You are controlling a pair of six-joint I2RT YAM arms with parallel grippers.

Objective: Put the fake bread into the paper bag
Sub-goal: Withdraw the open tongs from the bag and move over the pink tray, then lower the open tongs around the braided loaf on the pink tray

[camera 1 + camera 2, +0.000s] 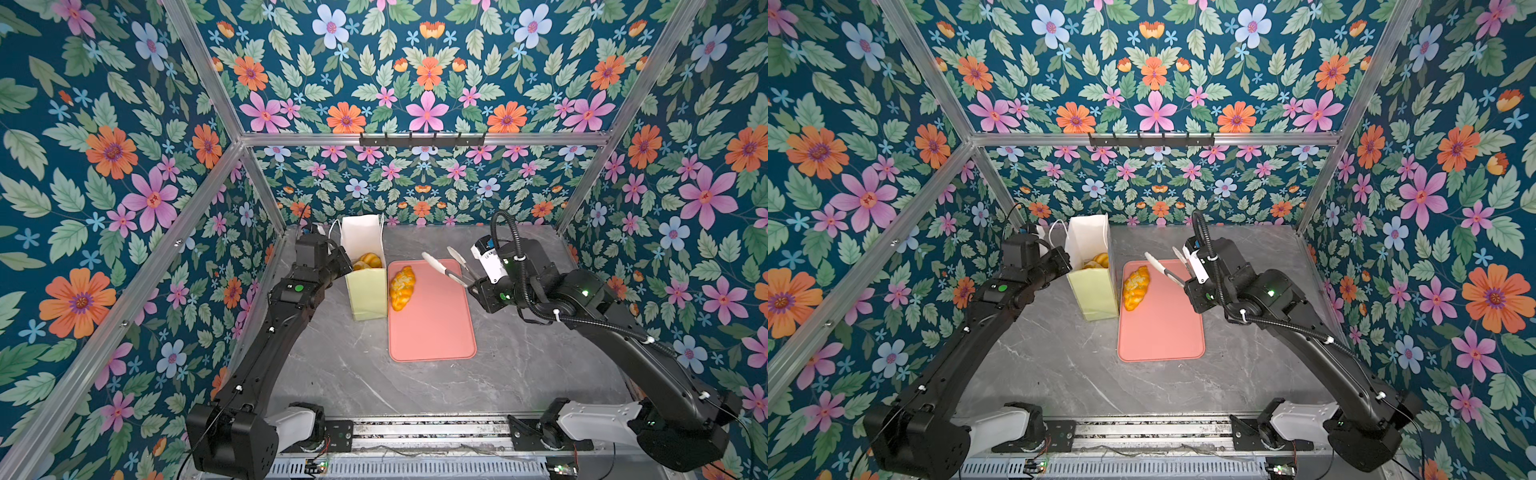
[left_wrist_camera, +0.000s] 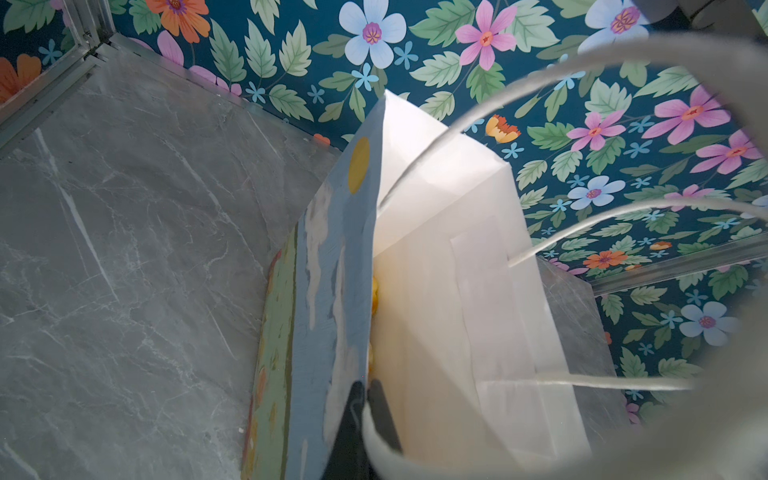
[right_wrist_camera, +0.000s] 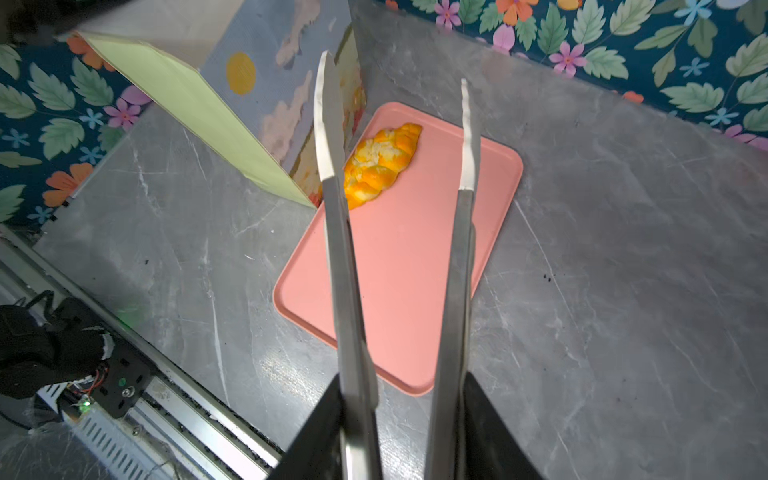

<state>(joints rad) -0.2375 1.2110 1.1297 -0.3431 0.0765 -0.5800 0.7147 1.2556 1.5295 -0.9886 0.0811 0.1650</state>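
The paper bag stands upright at the back left of the table, its mouth open. Golden fake bread lies inside it. My left gripper is shut on the bag's side wall at the rim, with one finger inside and one outside. A braided loaf lies on the pink tray, close beside the bag. My right gripper holds metal tongs. Their arms are spread and empty, up over the tray's far end, to the right of the loaf.
The grey marble table is walled in by floral panels and aluminium posts. A black hook rail hangs on the back wall. The arms' base rail runs along the front edge. The bag's cord handles loop in front of the left wrist camera.
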